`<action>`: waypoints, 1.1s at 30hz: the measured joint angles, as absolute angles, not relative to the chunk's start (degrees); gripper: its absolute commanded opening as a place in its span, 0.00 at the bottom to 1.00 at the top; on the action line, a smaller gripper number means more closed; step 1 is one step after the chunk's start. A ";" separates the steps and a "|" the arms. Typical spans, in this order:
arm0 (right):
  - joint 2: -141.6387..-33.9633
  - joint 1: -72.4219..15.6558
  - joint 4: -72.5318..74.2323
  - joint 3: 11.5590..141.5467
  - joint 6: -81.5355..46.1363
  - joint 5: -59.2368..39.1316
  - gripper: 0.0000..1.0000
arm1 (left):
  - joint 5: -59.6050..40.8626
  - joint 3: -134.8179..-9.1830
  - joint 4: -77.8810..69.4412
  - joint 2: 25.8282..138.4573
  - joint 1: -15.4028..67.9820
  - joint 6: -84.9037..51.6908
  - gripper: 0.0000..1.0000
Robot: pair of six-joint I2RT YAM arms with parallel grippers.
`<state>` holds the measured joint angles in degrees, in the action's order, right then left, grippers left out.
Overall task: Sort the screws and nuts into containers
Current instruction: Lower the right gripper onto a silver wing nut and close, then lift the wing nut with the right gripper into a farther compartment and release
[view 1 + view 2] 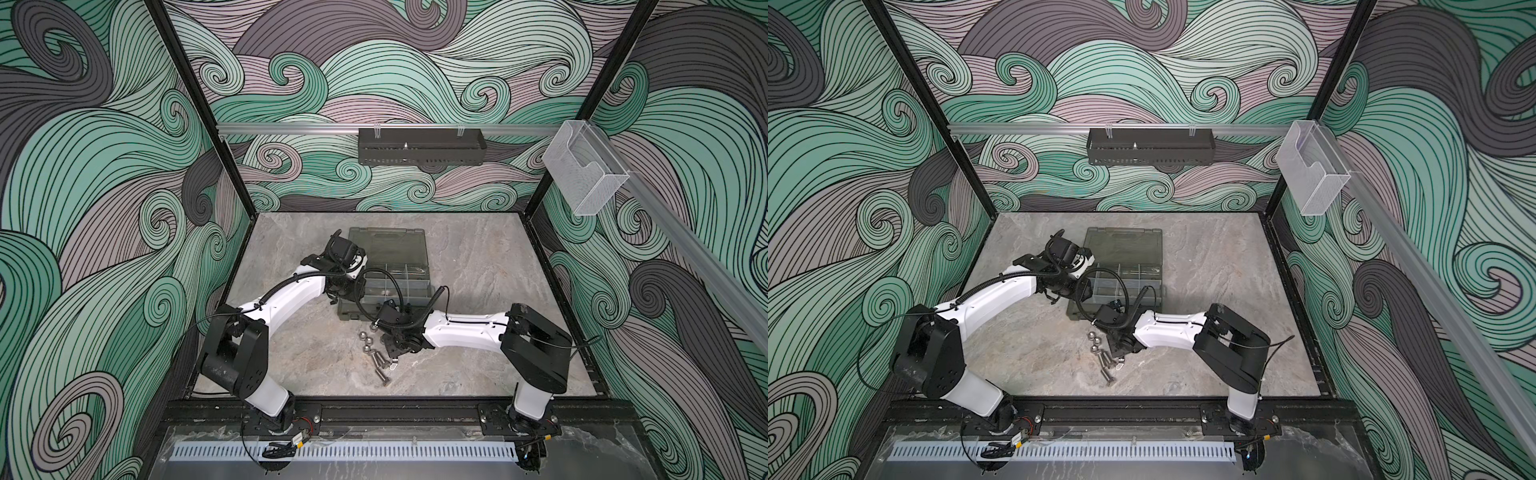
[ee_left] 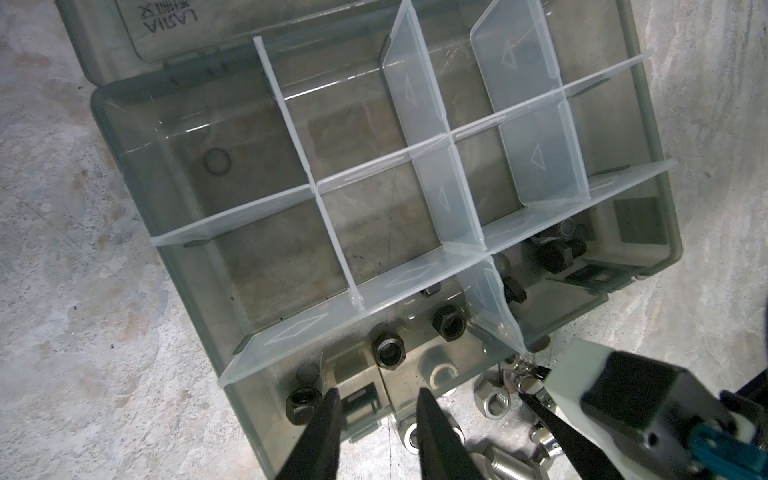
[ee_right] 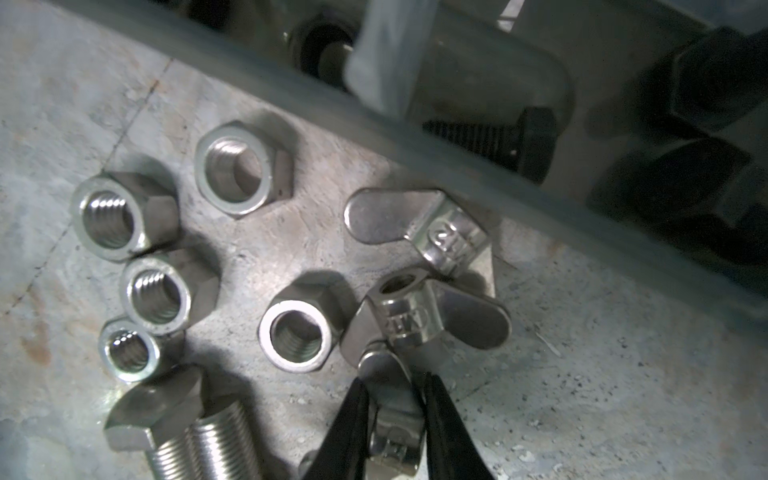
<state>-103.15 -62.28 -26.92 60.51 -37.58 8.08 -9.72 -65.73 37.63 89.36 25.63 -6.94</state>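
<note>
The smoky-grey organiser case (image 1: 424, 296) lies open mid-table, its containers split by clear dividers (image 2: 453, 137). Black nuts (image 2: 390, 351) lie in one near compartment and black screws (image 2: 557, 249) in the one beside it. In front of the case, silver nuts (image 3: 243, 168), wing nuts (image 3: 415, 226) and silver screws (image 3: 195, 432) lie loose on the table, seen in both top views as a cluster (image 1: 374, 353) (image 1: 1102, 353). My right gripper (image 3: 395, 392) (image 1: 392, 362) is closing on one wing nut (image 3: 392, 419) resting on the table. My left gripper (image 2: 378, 395) hovers open and empty over the case's near edge.
A black perforated tray (image 1: 419, 151) hangs on the back wall rail, and a white wire-mesh box (image 1: 586, 174) on the right rail. The case's lid (image 1: 382, 243) lies flat behind the compartments. My right arm's wrist (image 2: 644, 395) sits close beside my left fingers.
</note>
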 measured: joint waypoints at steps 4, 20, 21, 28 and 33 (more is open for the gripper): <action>-102.76 -62.28 -26.87 60.16 -37.67 8.54 0.22 | -9.72 -65.73 37.65 89.36 25.63 -6.94 0.35; -89.01 -56.73 -30.74 60.05 -31.94 10.61 0.22 | -9.72 -65.73 37.32 89.36 25.61 -6.96 0.35; -88.29 -55.53 -30.89 60.42 -31.18 10.68 0.22 | -9.72 -65.73 37.30 89.36 25.61 -6.96 0.35; -88.05 -43.44 -31.31 66.26 -23.64 10.52 0.22 | -9.74 -65.73 37.26 89.36 25.61 -7.03 0.35; -93.76 -38.33 -31.07 71.44 -19.31 10.00 0.22 | -9.85 -65.73 37.23 89.34 25.61 -7.05 0.35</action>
